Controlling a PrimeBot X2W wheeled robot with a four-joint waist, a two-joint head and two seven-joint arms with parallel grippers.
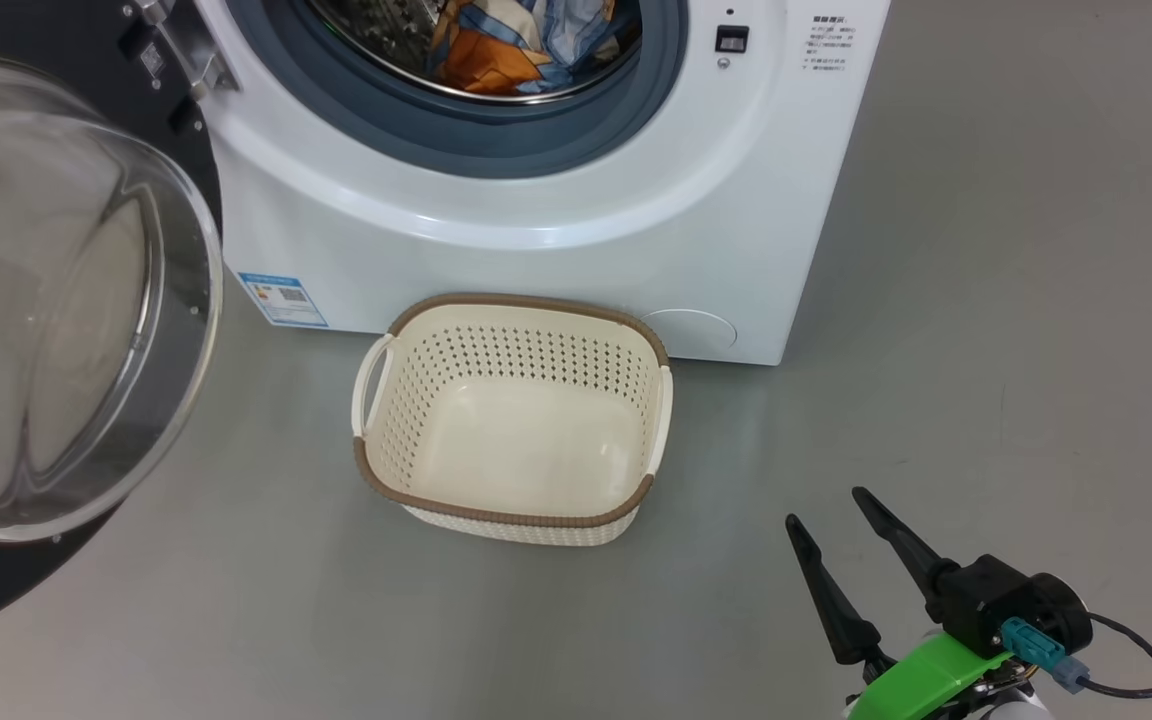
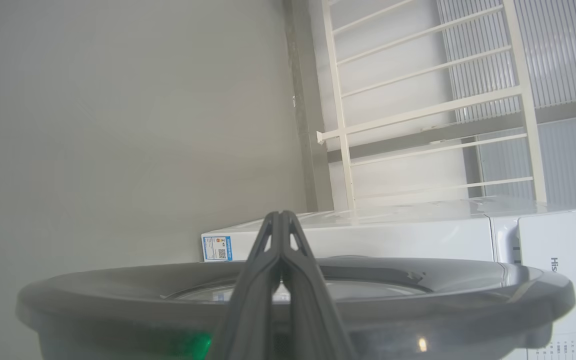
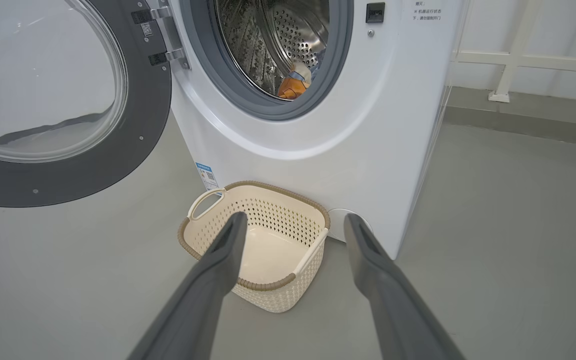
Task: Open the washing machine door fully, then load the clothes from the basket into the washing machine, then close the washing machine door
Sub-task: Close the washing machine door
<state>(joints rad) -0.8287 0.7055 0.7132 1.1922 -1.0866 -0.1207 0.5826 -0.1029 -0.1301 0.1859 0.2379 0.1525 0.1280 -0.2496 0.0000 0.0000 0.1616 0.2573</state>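
Note:
The white washing machine (image 1: 536,220) stands with its door (image 1: 66,300) swung wide to the left, the glass bowl bulging toward me. Orange and blue clothes (image 1: 506,45) lie inside the steel drum (image 3: 278,45). In front of the machine sits the cream basket (image 1: 514,415), with nothing in it. My right gripper (image 1: 829,510) hangs open at the lower right, to the right of the basket and apart from it. In the left wrist view my left gripper (image 2: 280,216) is shut with nothing between its fingers, right behind the door's black rim (image 2: 118,295).
Grey floor (image 1: 986,350) spreads to the right of the machine. A white railing (image 3: 518,60) runs behind it at the right. The open door takes up the space at the left.

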